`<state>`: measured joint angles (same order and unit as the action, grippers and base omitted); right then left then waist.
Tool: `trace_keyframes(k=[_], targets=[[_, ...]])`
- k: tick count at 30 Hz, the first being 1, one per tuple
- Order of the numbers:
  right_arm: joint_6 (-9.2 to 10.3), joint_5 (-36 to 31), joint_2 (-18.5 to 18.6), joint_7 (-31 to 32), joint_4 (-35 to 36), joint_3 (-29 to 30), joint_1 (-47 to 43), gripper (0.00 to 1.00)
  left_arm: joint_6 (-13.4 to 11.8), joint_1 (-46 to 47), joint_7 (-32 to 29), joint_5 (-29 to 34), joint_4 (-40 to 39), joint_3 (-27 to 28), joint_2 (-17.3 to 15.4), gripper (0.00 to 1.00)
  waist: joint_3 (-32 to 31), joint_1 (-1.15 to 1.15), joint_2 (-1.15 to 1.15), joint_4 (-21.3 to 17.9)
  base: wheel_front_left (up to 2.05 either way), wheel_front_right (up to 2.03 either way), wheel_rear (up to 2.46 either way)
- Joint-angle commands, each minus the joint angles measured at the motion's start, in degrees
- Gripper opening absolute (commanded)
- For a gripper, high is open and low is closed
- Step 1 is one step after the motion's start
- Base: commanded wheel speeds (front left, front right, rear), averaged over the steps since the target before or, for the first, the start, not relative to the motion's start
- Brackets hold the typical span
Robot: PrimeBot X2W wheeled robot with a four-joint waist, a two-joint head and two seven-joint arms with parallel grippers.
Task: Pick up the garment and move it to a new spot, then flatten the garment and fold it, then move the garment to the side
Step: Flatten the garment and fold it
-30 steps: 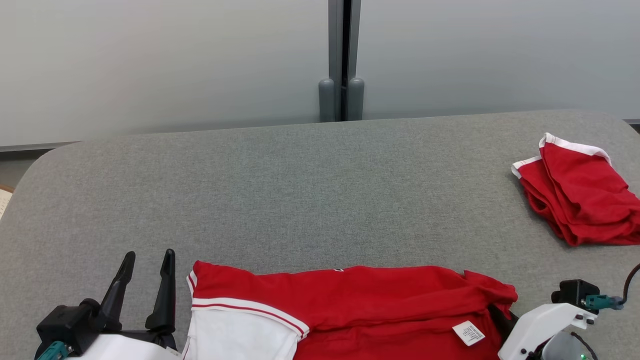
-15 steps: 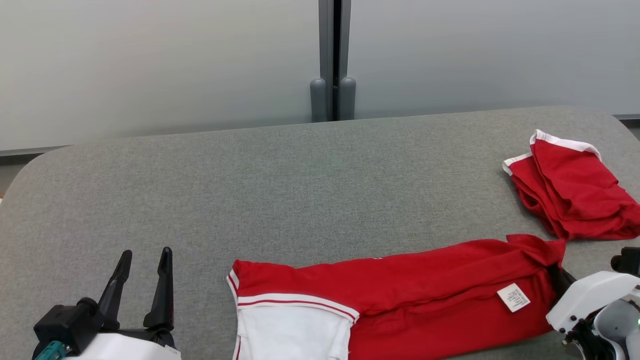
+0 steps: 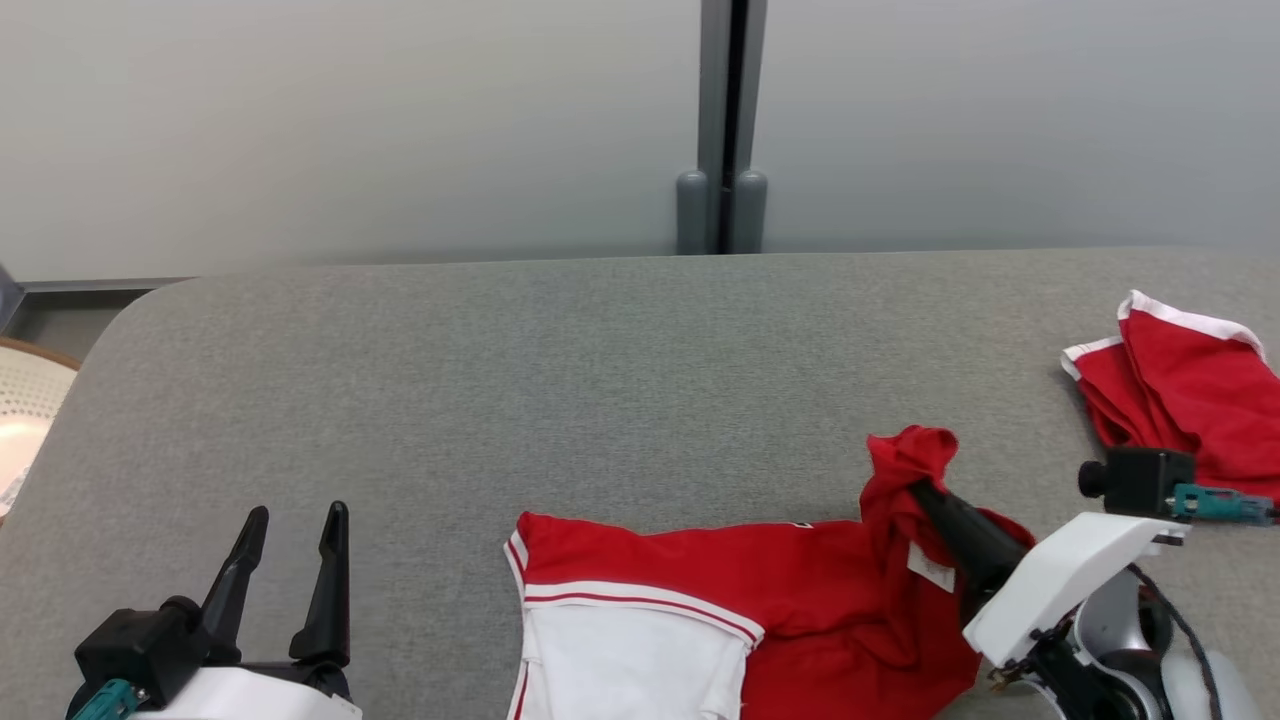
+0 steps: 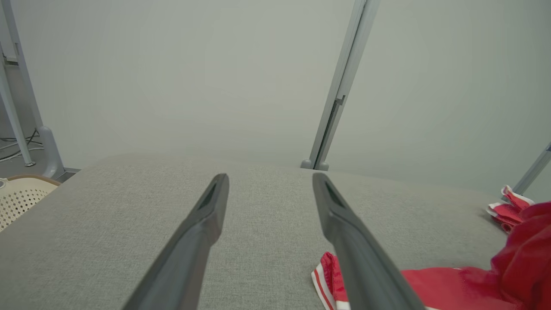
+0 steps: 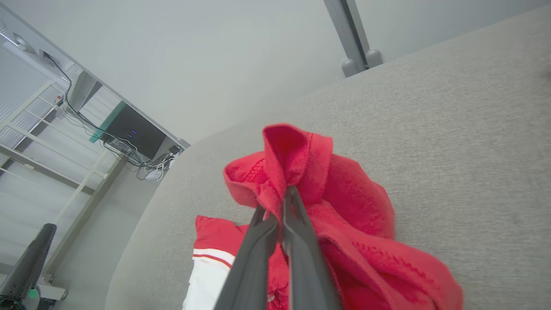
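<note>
A red garment (image 3: pixel 800 600) with a white panel and white trim lies at the near edge of the grey table (image 3: pixel 560 390). Its right end is bunched and raised off the cloth, pinched by my right gripper (image 3: pixel 915 487), which is shut on the fabric. The right wrist view has the two fingers pressed together on a red fold (image 5: pixel 297 168) of the garment. My left gripper (image 3: pixel 292 512) stands open at the lower left, apart from the garment, with nothing between its fingers (image 4: pixel 206 215). The garment's striped corner (image 4: pixel 331 275) shows low in the left wrist view.
A second red garment (image 3: pixel 1180 390) with white trim lies crumpled at the table's right edge. A pale perforated basket (image 3: pixel 25 400) stands off the table's left end. A grey wall with a vertical post (image 3: pixel 722 120) runs behind the table.
My right gripper has shut on the garment's right end, dragged it rightward and lifted it into a bunch. The head camera has shifted. The left gripper has stayed put.
</note>
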<state>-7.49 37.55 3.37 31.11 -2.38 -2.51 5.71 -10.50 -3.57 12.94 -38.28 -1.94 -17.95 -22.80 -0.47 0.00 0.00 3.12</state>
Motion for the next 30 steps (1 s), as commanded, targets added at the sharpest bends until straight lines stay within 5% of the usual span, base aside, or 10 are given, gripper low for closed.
trace_keyframes(k=[1, 7, 17, 30], targets=[[0.00, 2.4, -0.1, 0.7, 1.2, -1.5, -0.8, 0.00, -0.1, 0.5, -0.2, 0.2, 0.0, -0.1, -0.4, 1.00, 0.2, 0.00, 0.00, 2.0, 0.00, 0.00, 0.00], [0.00, 9.2, -0.4, -0.3, -0.1, -8.5, -0.8, 0.00, 0.3, 2.2, -1.3, 0.6, 0.6, -1.2, -0.1, 1.00, 1.0, 0.00, 0.00, 6.7, 0.00, 0.00, 0.00], [-0.01, 17.9, -0.4, -8.7, -15.5, -19.2, 6.2, 0.00, 2.3, 5.5, -1.7, 0.2, 3.3, -2.6, 0.5, 1.00, 2.4, 0.00, 0.00, 14.4, 0.00, 0.00, 0.00], [-0.01, 27.8, -0.4, -16.5, -28.8, -33.0, 14.7, 0.00, 3.2, 7.3, -1.0, -0.2, 6.2, -2.5, 0.4, 1.00, 2.3, 0.00, 0.00, 15.5, 0.00, 0.00, 0.00]])
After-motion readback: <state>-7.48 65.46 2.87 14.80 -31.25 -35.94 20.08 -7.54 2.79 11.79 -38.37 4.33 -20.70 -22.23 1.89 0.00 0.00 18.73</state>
